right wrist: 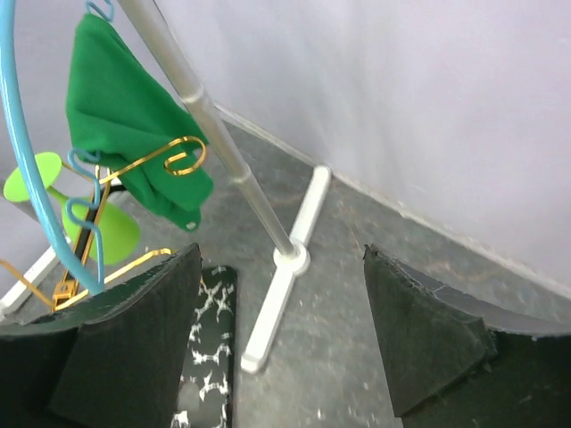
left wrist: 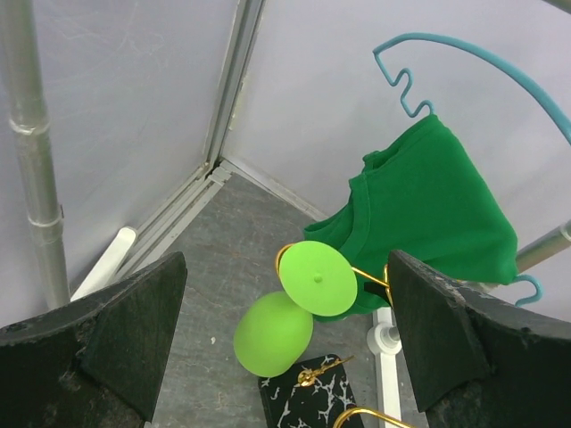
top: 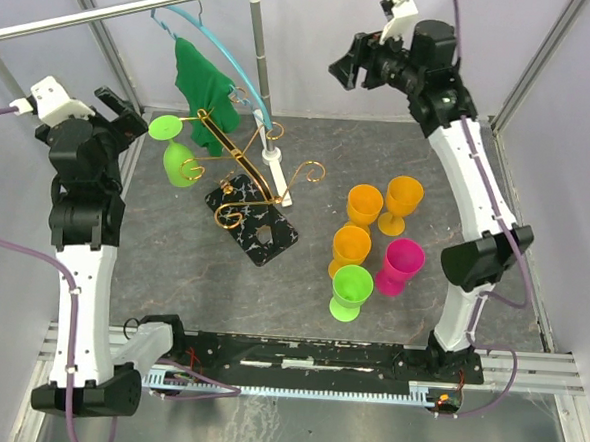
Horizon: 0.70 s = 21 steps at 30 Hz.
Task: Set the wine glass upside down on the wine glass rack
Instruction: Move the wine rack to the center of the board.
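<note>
Noting the lime wine glass (top: 179, 160) hanging upside down from a left-side scroll arm of the wine glass rack (top: 245, 213), foot uppermost, bowl below. Holding the left tool (top: 121, 113) spread wide near it, grasping nothing. Poising the right tool (top: 350, 66) high at the rear, released and empty.

A green garment (top: 204, 100) is hung on a blue hanger (top: 230, 57) from a white clothes rail (top: 118, 10) at the upper left, while three orange goblets (top: 364, 203), a pink goblet (top: 403, 263) and a green goblet (top: 351, 288) are grouped at centre right on the grey tabletop (top: 172, 264).
</note>
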Available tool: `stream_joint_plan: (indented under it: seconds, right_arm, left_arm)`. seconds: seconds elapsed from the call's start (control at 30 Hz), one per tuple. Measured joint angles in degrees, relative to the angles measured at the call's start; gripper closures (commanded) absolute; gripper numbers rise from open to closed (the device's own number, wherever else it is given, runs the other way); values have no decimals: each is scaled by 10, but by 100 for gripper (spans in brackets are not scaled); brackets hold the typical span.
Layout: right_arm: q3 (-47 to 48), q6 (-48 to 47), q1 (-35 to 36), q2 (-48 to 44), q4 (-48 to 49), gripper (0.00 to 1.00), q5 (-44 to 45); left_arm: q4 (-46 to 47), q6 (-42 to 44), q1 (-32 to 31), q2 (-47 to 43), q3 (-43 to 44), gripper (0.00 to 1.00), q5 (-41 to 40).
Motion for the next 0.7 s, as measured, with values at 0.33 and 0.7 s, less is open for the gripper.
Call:
stream_joint_plan:
  seconds: [0.33, 0.7]
  right_arm:
    - [-12, 9, 62, 82, 191, 3, -10]
    - [46, -24, 110, 178, 279, 0, 31]
  left_arm:
    - [22, 2, 0, 49, 14, 1, -1]
    - [80, 4, 0, 77, -4, 1, 2]
